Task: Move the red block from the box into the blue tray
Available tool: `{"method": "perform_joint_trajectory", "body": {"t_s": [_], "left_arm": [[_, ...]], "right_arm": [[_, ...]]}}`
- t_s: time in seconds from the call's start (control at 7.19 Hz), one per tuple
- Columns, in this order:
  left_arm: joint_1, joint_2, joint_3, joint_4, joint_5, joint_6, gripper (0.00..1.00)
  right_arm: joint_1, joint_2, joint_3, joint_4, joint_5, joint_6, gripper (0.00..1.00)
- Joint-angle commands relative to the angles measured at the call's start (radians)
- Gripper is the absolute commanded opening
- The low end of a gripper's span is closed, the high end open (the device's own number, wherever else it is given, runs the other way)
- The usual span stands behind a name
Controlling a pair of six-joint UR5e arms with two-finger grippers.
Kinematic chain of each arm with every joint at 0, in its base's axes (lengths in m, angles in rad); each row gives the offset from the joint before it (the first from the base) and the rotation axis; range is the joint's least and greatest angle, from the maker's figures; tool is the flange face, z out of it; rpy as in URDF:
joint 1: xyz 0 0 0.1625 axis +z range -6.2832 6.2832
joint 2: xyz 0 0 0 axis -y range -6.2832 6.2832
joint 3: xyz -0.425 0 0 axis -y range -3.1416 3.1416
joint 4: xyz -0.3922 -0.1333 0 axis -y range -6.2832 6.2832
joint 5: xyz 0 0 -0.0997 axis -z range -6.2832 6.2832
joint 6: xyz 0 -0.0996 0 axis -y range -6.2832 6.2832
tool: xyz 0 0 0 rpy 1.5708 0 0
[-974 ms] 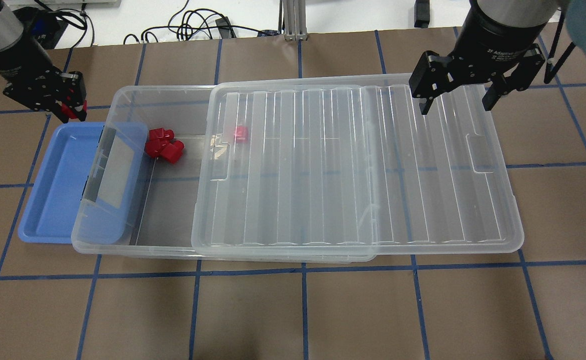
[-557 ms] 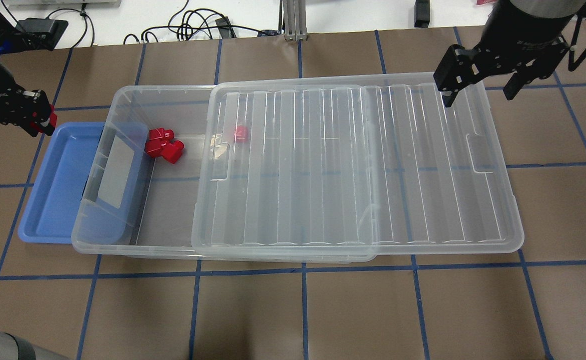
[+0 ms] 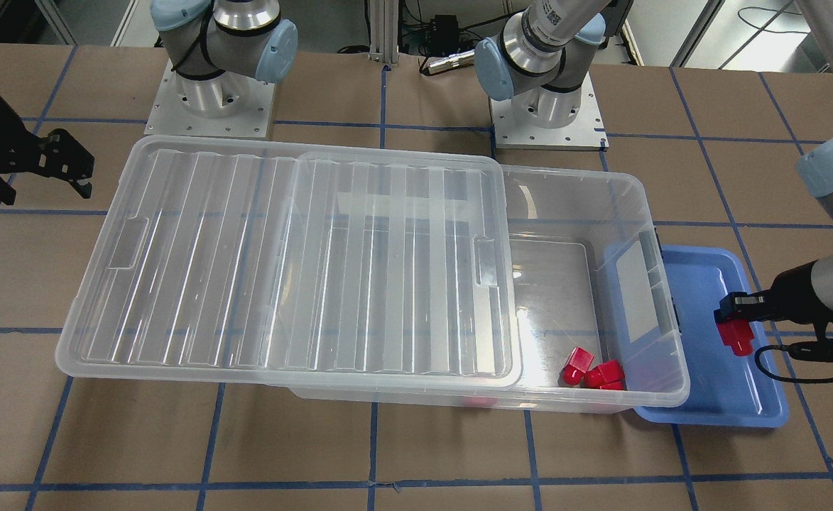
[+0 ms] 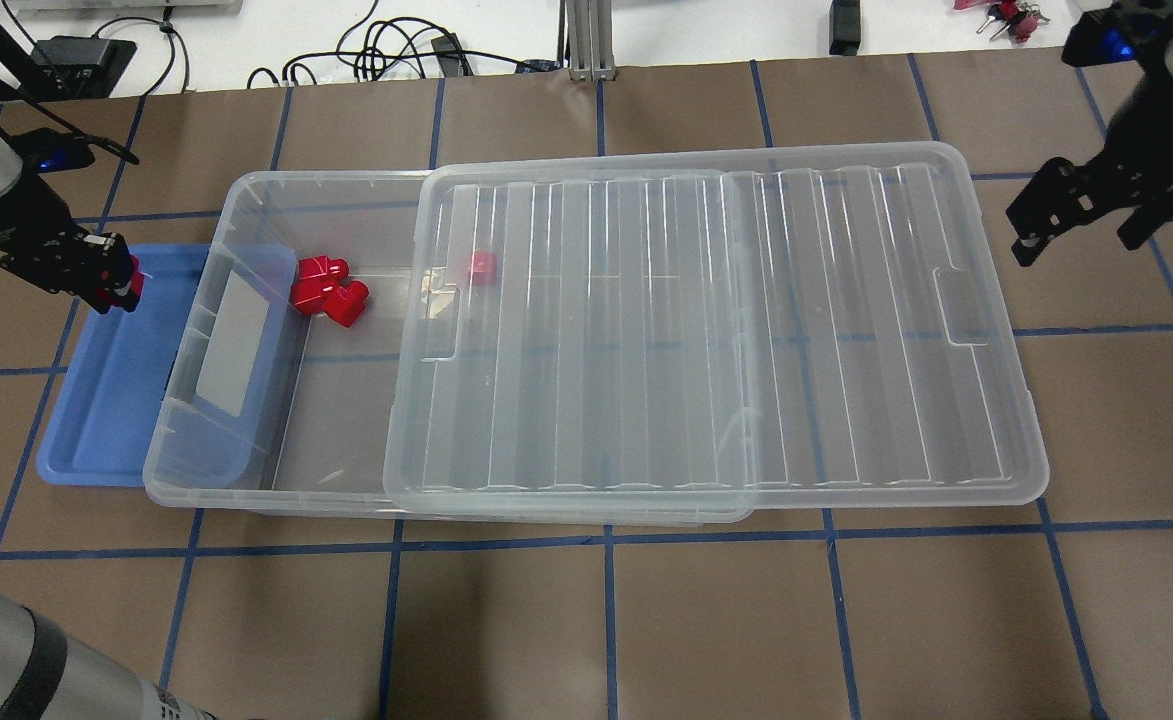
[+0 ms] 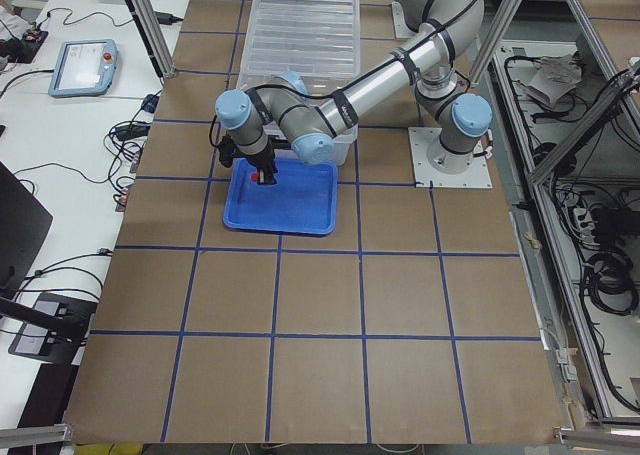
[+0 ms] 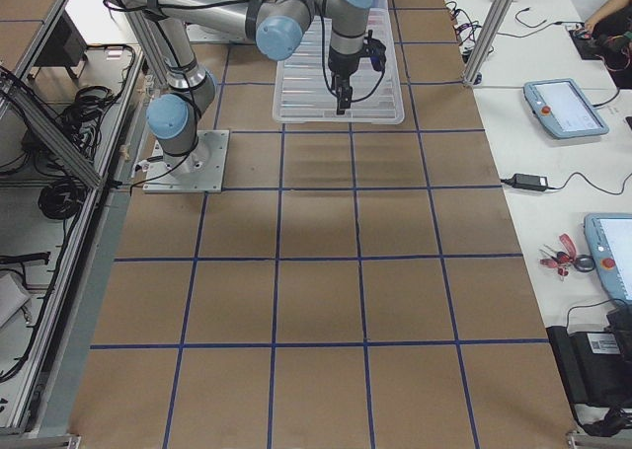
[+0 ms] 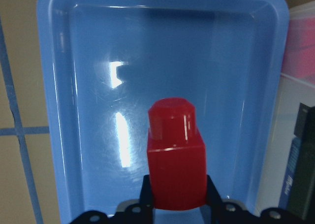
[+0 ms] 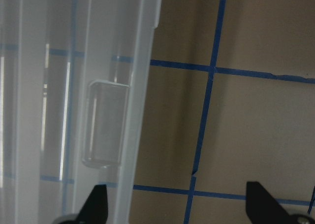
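Observation:
My left gripper (image 4: 111,283) is shut on a red block (image 4: 127,285) and holds it over the far end of the blue tray (image 4: 106,400). In the left wrist view the red block (image 7: 176,160) sits between the jaws, stub forward, above the bare tray floor (image 7: 74,86). The front view shows the held block (image 3: 736,337) over the tray (image 3: 728,397). More red blocks (image 4: 329,290) lie in the open end of the clear box (image 4: 246,190). My right gripper (image 4: 1081,235) is open and empty beside the lid's right edge.
The ribbed clear lid (image 4: 726,320) is slid to the right, covering most of the box and overhanging it. One red block (image 4: 482,266) lies under the lid's left edge. The box's left end overlaps the tray's right side. Cables lie behind the table.
My left gripper carried the red block from behind the tray to over its far end. My right gripper moved right, off the lid, and out past its right edge.

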Motion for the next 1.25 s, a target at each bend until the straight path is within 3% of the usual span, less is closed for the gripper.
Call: {"method": "perform_joint_trajectory", "body": {"t_s": [0.0,1.11], "left_arm": [[0.001,-0.042,-0.016,0.016,-0.002,0.002,0.0],[0.041,-0.104,-0.031,0.021,-0.012,-0.004,0.0]], "right_arm": [[-0.047,0.0,0.134,-0.172,-0.011,-0.056,1.0],[-0.019,0.036,0.162,-0.171,0.012,-0.008,1.0]]}}
